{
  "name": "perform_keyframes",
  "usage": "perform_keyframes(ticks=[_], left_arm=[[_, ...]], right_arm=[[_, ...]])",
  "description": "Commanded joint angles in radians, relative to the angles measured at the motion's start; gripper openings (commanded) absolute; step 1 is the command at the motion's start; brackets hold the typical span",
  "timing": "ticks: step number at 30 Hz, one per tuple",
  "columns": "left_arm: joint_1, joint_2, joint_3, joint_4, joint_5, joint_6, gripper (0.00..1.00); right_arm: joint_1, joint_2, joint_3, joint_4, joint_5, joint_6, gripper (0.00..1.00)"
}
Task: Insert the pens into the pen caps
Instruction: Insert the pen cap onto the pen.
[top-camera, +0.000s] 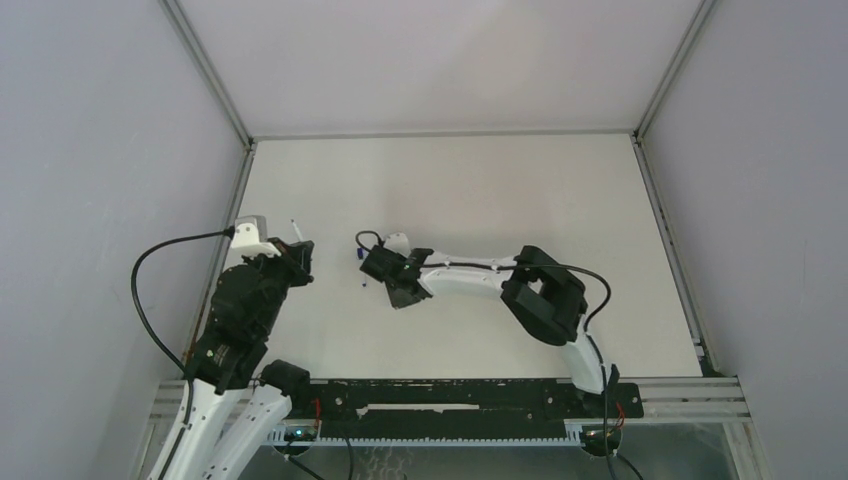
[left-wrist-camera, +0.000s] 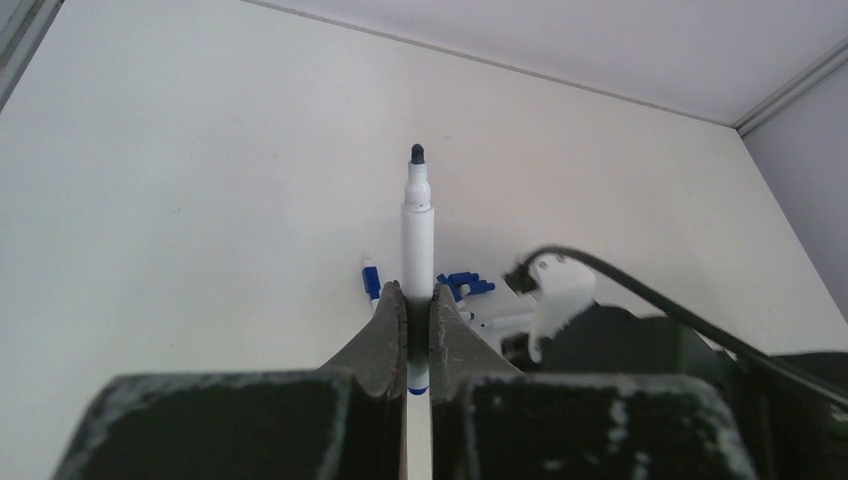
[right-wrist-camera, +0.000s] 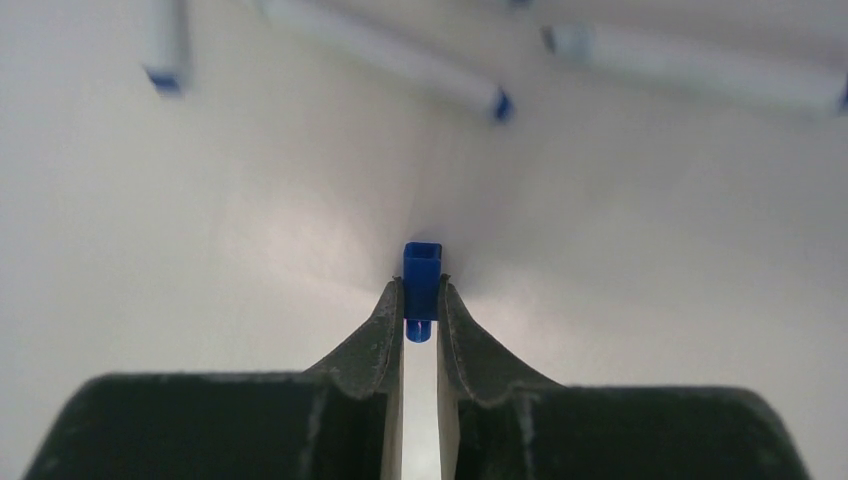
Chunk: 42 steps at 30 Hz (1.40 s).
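Observation:
My left gripper (left-wrist-camera: 418, 300) is shut on a white pen (left-wrist-camera: 418, 230), whose dark uncapped tip points away from the wrist. From above, this gripper (top-camera: 297, 250) sits at the table's left with the pen (top-camera: 295, 228) sticking out beyond it. My right gripper (right-wrist-camera: 421, 287) is low over the table, and both fingers press on a small blue pen cap (right-wrist-camera: 422, 275) with its open end facing forward. Other white pens (right-wrist-camera: 390, 55) lie blurred just beyond it. In the left wrist view, loose blue caps (left-wrist-camera: 465, 285) lie beside the right arm.
The white table (top-camera: 480, 190) is boxed in by grey walls and metal rails (top-camera: 232, 210). The right arm's black cable (left-wrist-camera: 680, 305) arches across the left wrist view. A pen with a blue end (left-wrist-camera: 371, 283) lies on the table near the pile.

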Motion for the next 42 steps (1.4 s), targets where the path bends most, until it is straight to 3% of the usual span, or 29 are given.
perform_keyframes(ticks=[1,6,13,17,20,23,31,42], left_arm=[[-0.001,0.020,-0.012,0.049,0.042,-0.006,0.00],[-0.002,0.071,-0.012,0.058,0.090,-0.022,0.00],[-0.009,0.260,0.023,0.090,0.287,-0.059,0.00],[-0.073,0.339,0.072,0.072,0.200,-0.032,0.00],[-0.134,0.383,0.104,0.061,0.131,-0.037,0.00],[-0.170,0.408,0.106,0.090,0.140,-0.057,0.00],[-0.177,0.431,0.120,0.088,0.124,-0.047,0.00],[-0.176,0.444,0.148,0.080,0.100,-0.029,0.00]], right_arm=[[0.032,-0.155,-0.231,-0.085,-0.038,0.032,0.13],[0.032,-0.304,-0.449,-0.101,-0.028,0.086,0.14],[-0.012,-0.430,-0.644,-0.025,-0.050,0.124,0.15],[-0.056,-0.486,-0.705,0.016,-0.067,0.121,0.16],[-0.086,-0.517,-0.733,0.018,-0.061,0.105,0.18],[-0.116,-0.533,-0.748,0.018,-0.061,0.086,0.25],[-0.157,-0.518,-0.707,0.033,-0.077,0.055,0.40],[-0.138,-0.438,-0.611,-0.026,-0.073,0.060,0.39]])
